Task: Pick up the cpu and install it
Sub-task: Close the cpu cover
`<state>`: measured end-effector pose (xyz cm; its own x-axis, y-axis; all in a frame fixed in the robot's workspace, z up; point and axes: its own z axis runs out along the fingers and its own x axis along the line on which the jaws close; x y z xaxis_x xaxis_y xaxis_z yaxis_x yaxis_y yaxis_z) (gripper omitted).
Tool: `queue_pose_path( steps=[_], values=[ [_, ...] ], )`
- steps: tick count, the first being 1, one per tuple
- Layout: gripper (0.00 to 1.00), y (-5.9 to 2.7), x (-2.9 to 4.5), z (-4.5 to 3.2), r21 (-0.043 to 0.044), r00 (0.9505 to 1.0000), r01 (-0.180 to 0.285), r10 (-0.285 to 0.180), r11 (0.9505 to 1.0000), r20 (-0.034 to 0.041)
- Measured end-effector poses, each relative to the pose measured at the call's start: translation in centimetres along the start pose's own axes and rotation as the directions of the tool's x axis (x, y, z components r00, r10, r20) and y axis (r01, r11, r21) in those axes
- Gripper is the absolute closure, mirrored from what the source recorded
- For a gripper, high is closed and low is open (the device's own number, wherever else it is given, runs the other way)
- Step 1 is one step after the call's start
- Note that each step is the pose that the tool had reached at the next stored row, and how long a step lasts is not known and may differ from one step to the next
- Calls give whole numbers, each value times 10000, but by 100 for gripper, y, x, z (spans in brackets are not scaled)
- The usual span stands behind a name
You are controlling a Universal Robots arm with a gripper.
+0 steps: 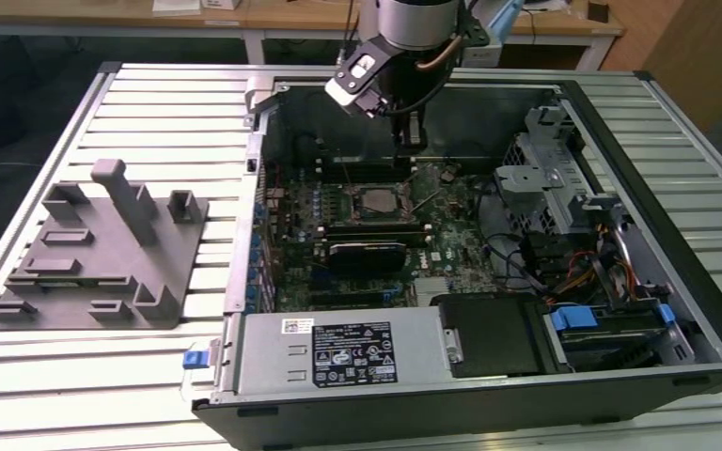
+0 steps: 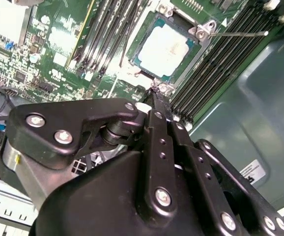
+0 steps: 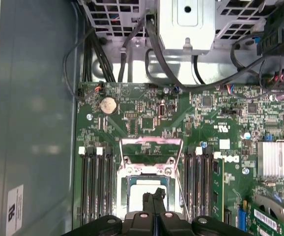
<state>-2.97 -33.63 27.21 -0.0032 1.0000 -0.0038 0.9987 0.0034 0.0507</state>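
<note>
The cpu (image 2: 164, 48) lies flat in the motherboard socket, its silvery top plate framed by a green rim; it also appears in the first wrist view (image 3: 141, 187) and from outside (image 1: 371, 199). The socket's metal load plate (image 3: 152, 146) stands swung open, and its thin lever (image 2: 240, 34) sticks out to one side. My gripper (image 2: 156, 93) hangs just above the socket's edge with its two black fingers pressed together and nothing between them. In the exterior view the gripper (image 1: 409, 143) reaches down into the open computer case (image 1: 662, 310), just behind the socket.
Memory slots (image 3: 95, 182) flank the socket on both sides. Cables (image 3: 156, 59) and a metal drive cage (image 1: 549, 178) crowd the exterior view's right of the case. A power supply (image 1: 336, 352) sits at the front. Grey fixture blocks (image 1: 98, 254) rest on the slatted table at the exterior view's left.
</note>
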Motion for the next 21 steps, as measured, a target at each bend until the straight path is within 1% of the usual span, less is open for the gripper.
queue_pose_path(
  steps=[13,21],
  values=[
    [89,197,2,16,4,10000,1,-1,10000,0],
    [89,350,4,60,32,10000,0,0,10000,5]
  ],
)
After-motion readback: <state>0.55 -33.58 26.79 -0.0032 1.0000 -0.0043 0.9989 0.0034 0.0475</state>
